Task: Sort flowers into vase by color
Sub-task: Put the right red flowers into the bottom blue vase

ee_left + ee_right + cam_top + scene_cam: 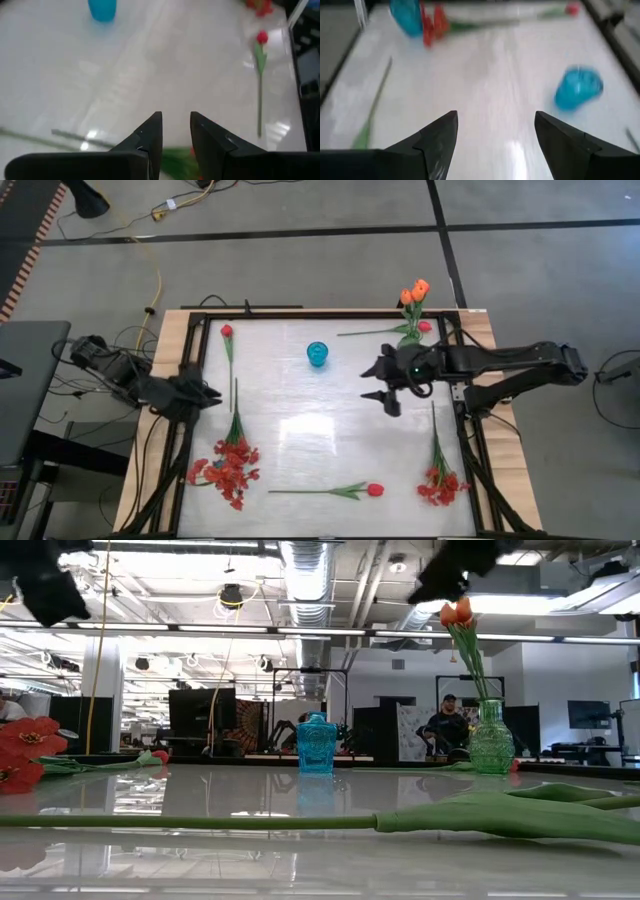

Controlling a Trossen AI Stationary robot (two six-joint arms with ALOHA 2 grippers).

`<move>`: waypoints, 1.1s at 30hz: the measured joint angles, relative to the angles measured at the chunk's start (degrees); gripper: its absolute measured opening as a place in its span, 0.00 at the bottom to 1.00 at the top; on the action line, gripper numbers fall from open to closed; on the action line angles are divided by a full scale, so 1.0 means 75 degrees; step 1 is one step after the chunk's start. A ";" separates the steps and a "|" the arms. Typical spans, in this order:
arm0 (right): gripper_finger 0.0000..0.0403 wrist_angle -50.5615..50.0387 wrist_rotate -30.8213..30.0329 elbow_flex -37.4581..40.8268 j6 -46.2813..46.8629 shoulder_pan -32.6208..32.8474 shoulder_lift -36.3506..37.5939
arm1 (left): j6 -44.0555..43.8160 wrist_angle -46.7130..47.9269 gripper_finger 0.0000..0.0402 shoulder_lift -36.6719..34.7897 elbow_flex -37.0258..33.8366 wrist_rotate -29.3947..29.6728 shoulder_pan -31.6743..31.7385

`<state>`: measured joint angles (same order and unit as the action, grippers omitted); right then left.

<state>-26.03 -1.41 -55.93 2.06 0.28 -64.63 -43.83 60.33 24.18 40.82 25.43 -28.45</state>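
Two tulips (414, 292) in green vase, stems clear

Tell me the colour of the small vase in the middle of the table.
The small vase is bright blue, shown best in the low view.

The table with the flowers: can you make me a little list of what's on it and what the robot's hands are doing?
Blue vase: empty, middle back of the table.
Green vase: holds the orange tulips, back right corner.
Red tulips: one at back left, one at front middle, one by the green vase, all lying flat.
Red sprays: front left and front right, lying flat.
Left gripper: at the left edge, slightly open, holding nothing.
Right gripper: over the table, wide open, holding nothing.
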 joint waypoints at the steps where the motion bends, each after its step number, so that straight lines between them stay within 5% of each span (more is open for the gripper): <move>1: 0.72 -0.0389 0.0000 -0.0002 -0.0009 0.0009 0.0064 | 0.0175 -0.0216 0.21 0.0055 0.0000 0.0062 0.0146; 11: 0.72 -0.3283 0.0390 0.0001 -0.0297 0.0394 0.0060 | 0.1244 -0.1214 0.15 0.0854 -0.0003 -0.0008 0.2110; 24: 0.72 -0.5392 0.0525 0.0001 -0.1978 0.1900 -0.0696 | 0.2873 -0.2529 0.15 0.2332 -0.0006 -0.2485 0.4195; 33: 0.72 -0.6589 0.0703 0.0292 -0.3406 0.3166 -0.1676 | 0.3194 -0.2899 0.15 0.2925 -0.0006 -0.3168 0.4580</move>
<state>-75.44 3.86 -53.74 -23.48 24.02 -77.20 -19.88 38.59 46.12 40.77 1.67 5.91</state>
